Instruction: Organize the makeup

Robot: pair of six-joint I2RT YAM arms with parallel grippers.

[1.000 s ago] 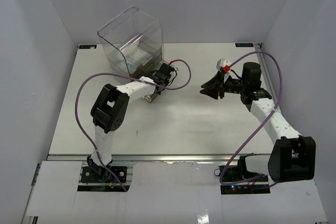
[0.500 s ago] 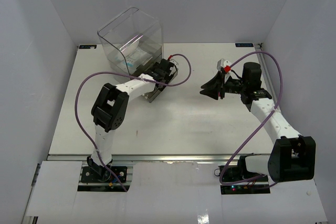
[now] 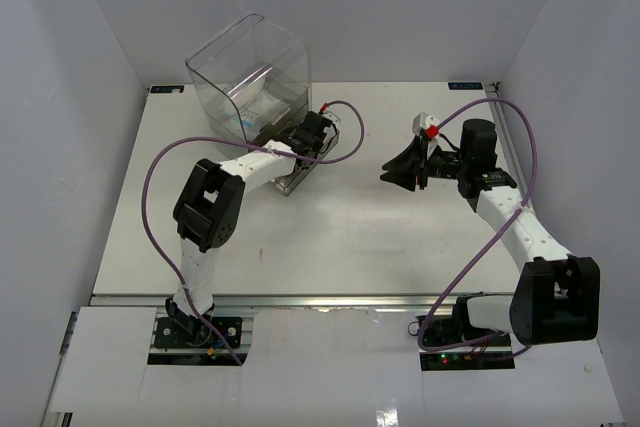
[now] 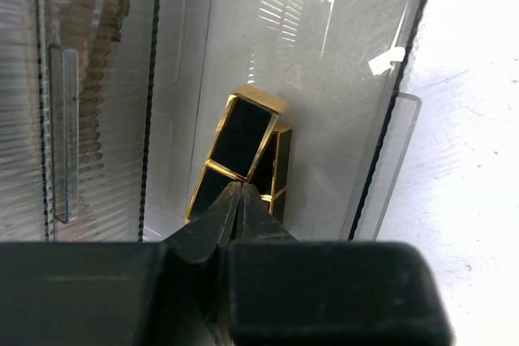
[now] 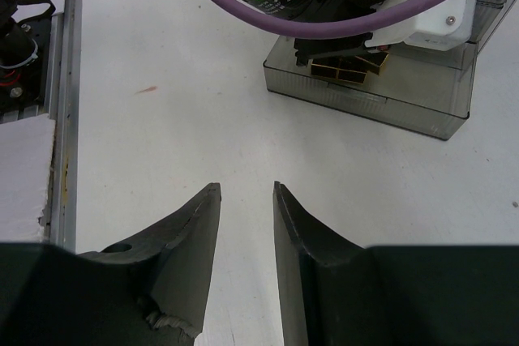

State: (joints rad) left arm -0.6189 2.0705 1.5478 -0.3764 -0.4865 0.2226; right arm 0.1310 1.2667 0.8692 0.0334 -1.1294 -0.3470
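Two gold-black cases (image 4: 243, 139) lie tilted against each other inside a smoky clear drawer (image 4: 388, 147). My left gripper (image 4: 240, 189) is shut, with nothing between its jaws. Its tips hover just over the cases. In the top view the left gripper (image 3: 300, 159) is over the drawer (image 3: 288, 185), in front of the acrylic box. The right wrist view shows the cases (image 5: 350, 69) in the drawer (image 5: 381, 107) under the left wrist. White-teal packets (image 3: 262, 112) lie inside the box. My right gripper (image 5: 245, 188) is open and empty above bare table, to the right in the top view (image 3: 400, 172).
The clear acrylic box (image 3: 250, 72) stands at the back left of the table. The left arm's purple cable (image 3: 345, 142) loops beside the drawer. A small red mark (image 5: 147, 89) is on the table. The table's front rail (image 5: 63, 119) shows in the right wrist view.
My left wrist has shifted a little back and left toward the acrylic box, now covering less of the drawer. The right arm has not moved.
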